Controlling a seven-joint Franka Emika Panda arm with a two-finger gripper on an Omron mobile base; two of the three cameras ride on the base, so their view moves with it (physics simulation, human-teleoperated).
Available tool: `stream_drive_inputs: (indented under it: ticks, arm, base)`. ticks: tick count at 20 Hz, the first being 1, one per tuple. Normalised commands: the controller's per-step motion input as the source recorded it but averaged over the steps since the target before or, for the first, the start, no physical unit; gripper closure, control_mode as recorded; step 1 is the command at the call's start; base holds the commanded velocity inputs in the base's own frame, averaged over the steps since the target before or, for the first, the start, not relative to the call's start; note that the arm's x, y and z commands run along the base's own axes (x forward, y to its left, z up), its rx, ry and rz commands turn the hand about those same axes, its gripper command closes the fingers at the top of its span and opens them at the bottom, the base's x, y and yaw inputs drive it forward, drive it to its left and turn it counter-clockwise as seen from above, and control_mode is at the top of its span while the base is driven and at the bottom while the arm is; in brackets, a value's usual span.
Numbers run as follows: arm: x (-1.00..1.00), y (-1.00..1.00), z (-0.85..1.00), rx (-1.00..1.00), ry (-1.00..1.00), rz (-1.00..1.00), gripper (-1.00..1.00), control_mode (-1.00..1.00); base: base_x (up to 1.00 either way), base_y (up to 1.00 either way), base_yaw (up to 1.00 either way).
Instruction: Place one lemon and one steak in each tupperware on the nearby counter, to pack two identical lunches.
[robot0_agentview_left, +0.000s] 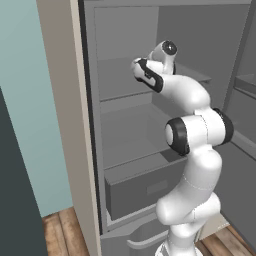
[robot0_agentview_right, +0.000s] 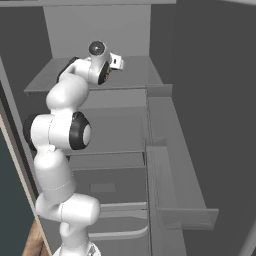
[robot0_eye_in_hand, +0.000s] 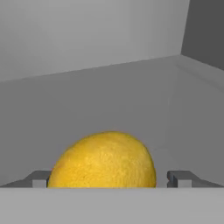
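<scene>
Grey fridge walls (robot0_eye_in_hand: 87, 39) surround me, the door swung wide. My gripper (robot0_eye_in_hand: 109, 179) stands with its jaws fully apart, one fingertip (robot0_eye_in_hand: 39, 179) left of the lemon (robot0_eye_in_hand: 105, 159) and the other right of it, neither visibly touching the peel, though the near edge is cut off. That yellow fruit rests on the shelf (robot0_eye_in_hand: 109, 100) between my tips. Bare shelf runs beyond it to the back wall and to a corner at the right. From the base, my hand (robot0_agentview_right: 116, 61) reaches over the upper shelf (robot0_agentview_right: 135, 70); a drawer (robot0_agentview_left: 145, 187) sits below.
</scene>
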Motion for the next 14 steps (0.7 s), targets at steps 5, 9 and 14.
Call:
stream_drive_inputs:
  ticks: [5, 9, 14]
  arm:
    - [0.22, 0.01, -0.23, 0.00, -0.01, 0.00, 1.00, -1.00]
    - [0.21, 0.04, -0.27, 0.00, 0.01, 0.00, 1.00, -1.00]
    - [0.00, 0.00, -0.40, 0.00, 0.13, 0.00, 1.00, -1.00]
  base:
    - [0.00, 0.00, 0.00]
    - [0.00, 0.00, 0.00]
    - [0.00, 0.00, 0.00]
